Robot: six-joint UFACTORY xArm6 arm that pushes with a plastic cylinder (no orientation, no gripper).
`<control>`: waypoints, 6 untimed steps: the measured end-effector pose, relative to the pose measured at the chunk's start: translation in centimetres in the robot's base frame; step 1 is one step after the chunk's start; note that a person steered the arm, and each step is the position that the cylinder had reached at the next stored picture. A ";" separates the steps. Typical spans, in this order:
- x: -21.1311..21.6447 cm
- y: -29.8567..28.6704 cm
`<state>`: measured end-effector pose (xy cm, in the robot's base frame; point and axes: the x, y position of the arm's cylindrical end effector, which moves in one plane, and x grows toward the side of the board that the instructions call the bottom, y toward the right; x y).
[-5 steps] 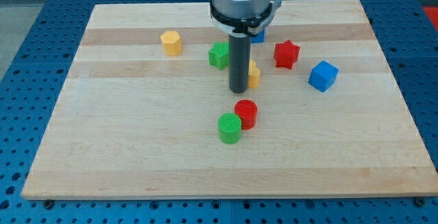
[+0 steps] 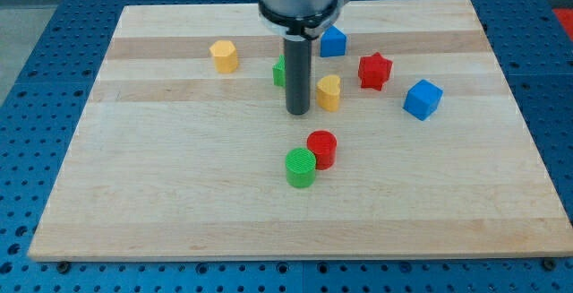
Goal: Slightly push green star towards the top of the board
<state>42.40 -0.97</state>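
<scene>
The green star (image 2: 279, 72) sits near the board's middle top, mostly hidden behind my dark rod. My tip (image 2: 297, 112) rests on the board just below the star, towards the view's bottom, and left of a yellow block (image 2: 329, 92). I cannot tell whether the tip touches the star.
A yellow hexagonal block (image 2: 224, 56) lies at the upper left. A blue block (image 2: 333, 41), a red star (image 2: 374, 70) and a blue cube (image 2: 422, 99) lie to the right. A red cylinder (image 2: 321, 149) and a green cylinder (image 2: 301, 167) touch below my tip.
My rod has moved a little to the view's left. It now covers most of the green star and uncovers the yellow block and the blue block.
</scene>
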 end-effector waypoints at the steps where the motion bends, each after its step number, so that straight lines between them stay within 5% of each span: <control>1: -0.3 -1.1; 6: -3.5 -1.2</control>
